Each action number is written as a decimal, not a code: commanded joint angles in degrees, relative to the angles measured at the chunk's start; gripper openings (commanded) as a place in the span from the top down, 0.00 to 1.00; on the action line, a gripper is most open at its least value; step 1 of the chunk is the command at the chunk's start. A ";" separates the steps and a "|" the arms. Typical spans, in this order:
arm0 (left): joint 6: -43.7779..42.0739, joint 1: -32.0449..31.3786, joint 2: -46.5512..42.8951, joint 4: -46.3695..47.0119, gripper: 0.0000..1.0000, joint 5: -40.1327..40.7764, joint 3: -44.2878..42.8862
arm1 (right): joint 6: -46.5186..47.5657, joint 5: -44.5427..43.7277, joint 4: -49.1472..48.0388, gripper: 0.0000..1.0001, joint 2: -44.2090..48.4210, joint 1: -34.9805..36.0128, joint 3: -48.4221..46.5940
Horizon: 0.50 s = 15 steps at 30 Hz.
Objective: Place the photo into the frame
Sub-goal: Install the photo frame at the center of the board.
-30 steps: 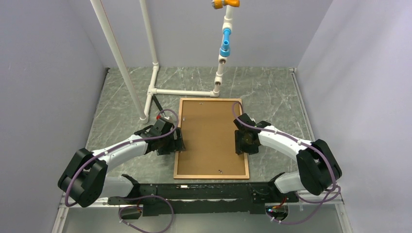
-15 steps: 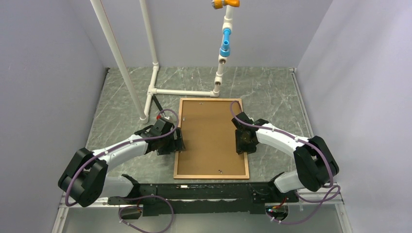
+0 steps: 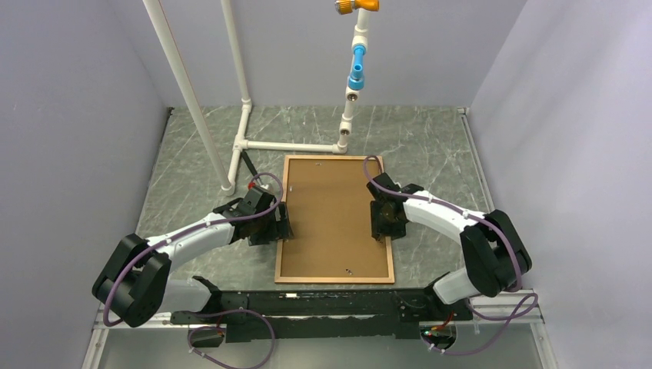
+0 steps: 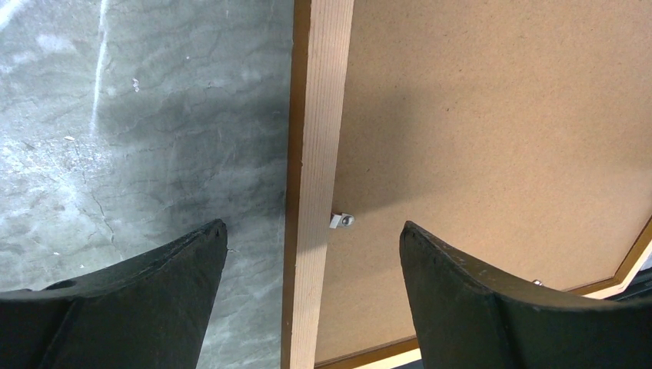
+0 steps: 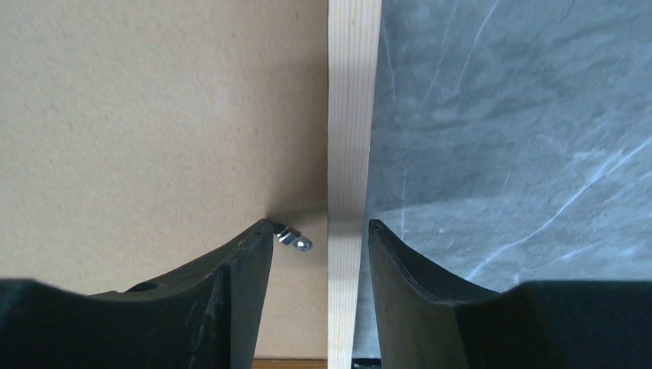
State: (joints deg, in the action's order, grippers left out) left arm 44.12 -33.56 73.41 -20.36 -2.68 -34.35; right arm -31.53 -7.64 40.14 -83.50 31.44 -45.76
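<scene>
The frame (image 3: pixel 334 280) lies flat on the table, its back up, with a plain brown backing board (image 3: pixel 330 207) filling it. The photo is hidden. My left gripper (image 3: pixel 283 224) stands open astride the left rail (image 4: pixel 317 138), one finger over the table and one over the board (image 4: pixel 477 131), near a small metal clip (image 4: pixel 342 221). My right gripper (image 3: pixel 382 227) is open astride the right rail (image 5: pixel 354 115). The tip of its left finger (image 5: pixel 254 254) touches a small metal clip (image 5: pixel 296 241) on the board (image 5: pixel 154 115).
A white pipe rig (image 3: pixel 244 115) stands at the back left, with a blue and orange fitting (image 3: pixel 357 69) on an upright behind the frame. Grey walls close in on both sides of the marbled table (image 3: pixel 430 146).
My right gripper has crept slightly inward and farther along the right rail, and its jaws narrowed a little. The left arm and the frame have not moved.
</scene>
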 commanded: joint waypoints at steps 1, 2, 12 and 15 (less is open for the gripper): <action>-1.31 0.10 1.83 -1.71 0.13 1.01 0.33 | 1.44 -4.38 -5.84 0.50 -1.93 -1.65 -0.18; -1.31 0.16 1.75 -1.71 0.13 1.01 0.41 | 1.65 -4.04 -6.12 0.50 -1.86 -1.82 -0.01; -1.40 0.10 2.33 -1.63 0.13 1.01 0.33 | 3.28 -1.27 -6.38 0.70 -0.84 -3.47 1.39; -1.40 0.08 2.35 -1.71 0.13 1.01 0.16 | 3.53 -0.42 -6.07 0.49 1.23 -3.44 1.46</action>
State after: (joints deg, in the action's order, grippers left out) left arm 43.92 -33.56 73.80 -20.45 -2.68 -34.63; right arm -28.77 -7.97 37.34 -83.59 28.21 -45.71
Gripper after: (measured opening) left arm 0.866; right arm 0.423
